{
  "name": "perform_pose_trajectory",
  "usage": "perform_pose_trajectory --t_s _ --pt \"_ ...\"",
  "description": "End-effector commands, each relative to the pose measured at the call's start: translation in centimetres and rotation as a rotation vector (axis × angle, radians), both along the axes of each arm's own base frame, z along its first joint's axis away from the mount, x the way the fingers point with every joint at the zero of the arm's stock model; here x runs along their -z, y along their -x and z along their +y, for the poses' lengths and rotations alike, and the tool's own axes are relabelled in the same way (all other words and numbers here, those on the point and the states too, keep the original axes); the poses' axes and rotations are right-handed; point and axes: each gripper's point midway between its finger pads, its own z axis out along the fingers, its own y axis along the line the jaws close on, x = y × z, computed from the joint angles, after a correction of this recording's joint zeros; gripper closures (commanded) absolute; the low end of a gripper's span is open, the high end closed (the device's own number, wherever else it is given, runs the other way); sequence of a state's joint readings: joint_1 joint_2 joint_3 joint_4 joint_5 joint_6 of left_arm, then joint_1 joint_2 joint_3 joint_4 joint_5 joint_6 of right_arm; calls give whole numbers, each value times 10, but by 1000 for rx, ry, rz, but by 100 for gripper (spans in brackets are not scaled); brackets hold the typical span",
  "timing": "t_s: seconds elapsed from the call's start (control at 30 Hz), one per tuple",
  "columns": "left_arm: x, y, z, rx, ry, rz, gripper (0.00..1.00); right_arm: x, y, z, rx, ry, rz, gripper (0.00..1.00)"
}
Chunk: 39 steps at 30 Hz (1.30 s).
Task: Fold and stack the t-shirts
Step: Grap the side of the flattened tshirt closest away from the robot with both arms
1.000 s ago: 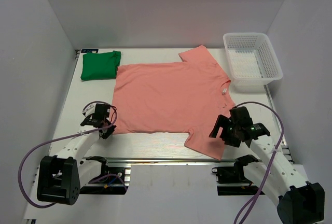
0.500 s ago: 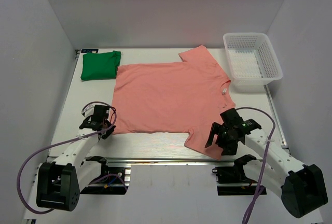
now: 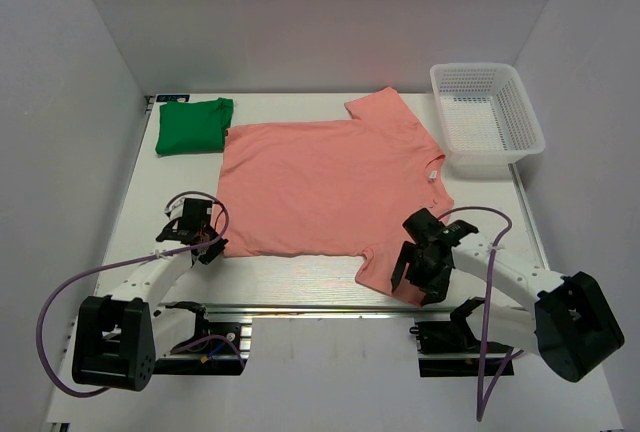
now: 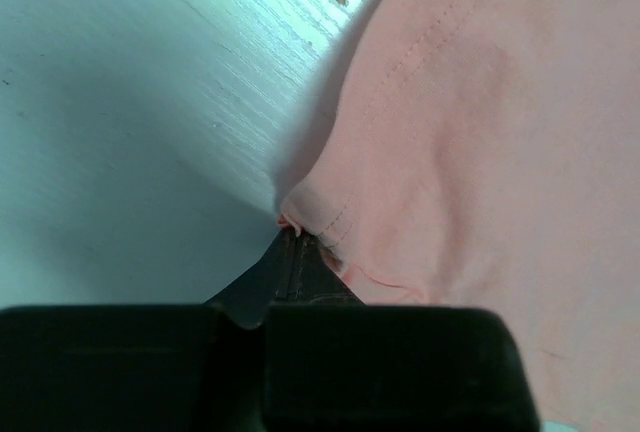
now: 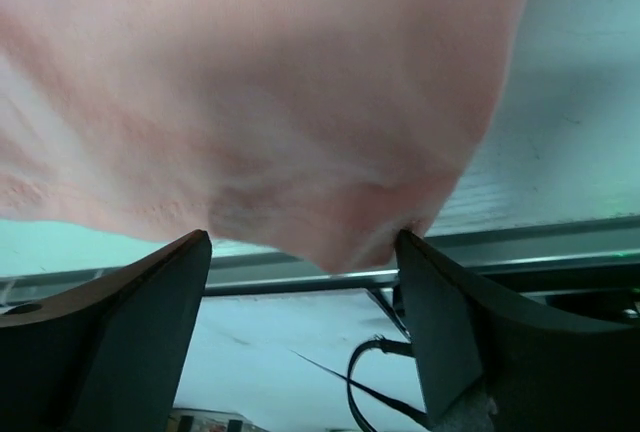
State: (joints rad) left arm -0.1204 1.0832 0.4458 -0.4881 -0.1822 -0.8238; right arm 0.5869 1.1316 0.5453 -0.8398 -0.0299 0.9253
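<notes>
The salmon-pink t-shirt (image 3: 325, 187) lies spread flat across the middle of the table. The green t-shirt (image 3: 194, 124) sits folded at the far left corner. My left gripper (image 3: 207, 248) is at the pink shirt's near left hem corner. In the left wrist view the gripper (image 4: 290, 244) is shut on that corner of the pink cloth (image 4: 480, 132). My right gripper (image 3: 418, 274) is at the near sleeve, close to the table's front edge. In the right wrist view its jaws (image 5: 305, 252) stand wide open, with the sleeve's edge (image 5: 330, 132) hanging between them.
A white mesh basket (image 3: 487, 117) stands at the far right corner. A metal rail (image 3: 330, 309) runs along the table's front edge just below the right gripper. Purple cables loop off both arms.
My right gripper has moved left and down onto the near sleeve's edge. The left gripper has stayed at the hem corner, and the shirt has not shifted.
</notes>
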Motion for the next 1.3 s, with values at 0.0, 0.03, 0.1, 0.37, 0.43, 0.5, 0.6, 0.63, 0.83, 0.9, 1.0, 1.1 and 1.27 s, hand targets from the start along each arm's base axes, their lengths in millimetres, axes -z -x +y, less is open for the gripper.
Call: perform_pose_trajectory --t_s 0.0,0.03,0.1,0.37,0.43,0.5,0.6,0.63,0.83,0.9,1.0,1.1,1.27 --pt "-1 -3 -6 46 18 -10 100 4 -13 7 48 -15 -58 21" --pt "-1 -3 -6 47 18 -10 100 7 -18 7 45 -2 -88 24" --pt "-1 -2 -5 65 8 -8 100 10 -25 11 36 -12 -110 36" --pt "-5 -8 -7 78 13 -37 100 12 -34 17 32 -26 -166 87" --pt "-5 -8 -7 86 9 -36 100 9 -36 15 31 -15 -184 100" --pt "-7 -7 -8 90 16 -32 100 2 -40 14 31 -14 -207 100" --pt "-18 -9 -10 95 26 -53 100 -11 -43 6 39 22 -226 100" --pt "-24 -11 -10 104 21 -63 100 -13 -42 4 45 30 -225 100" --pt "-28 19 -16 93 69 -4 100 -27 2 -1 87 -31 -98 100" --pt "-29 27 -15 92 67 25 100 -32 8 -4 104 -30 -82 100" --pt "-33 31 -23 120 97 32 100 -44 8 -10 102 -8 -104 100" --pt "-34 34 -27 131 117 39 100 -54 -2 -11 83 7 -143 100" --pt "-60 6 -27 124 118 -83 100 -65 -45 10 48 -61 -304 100"
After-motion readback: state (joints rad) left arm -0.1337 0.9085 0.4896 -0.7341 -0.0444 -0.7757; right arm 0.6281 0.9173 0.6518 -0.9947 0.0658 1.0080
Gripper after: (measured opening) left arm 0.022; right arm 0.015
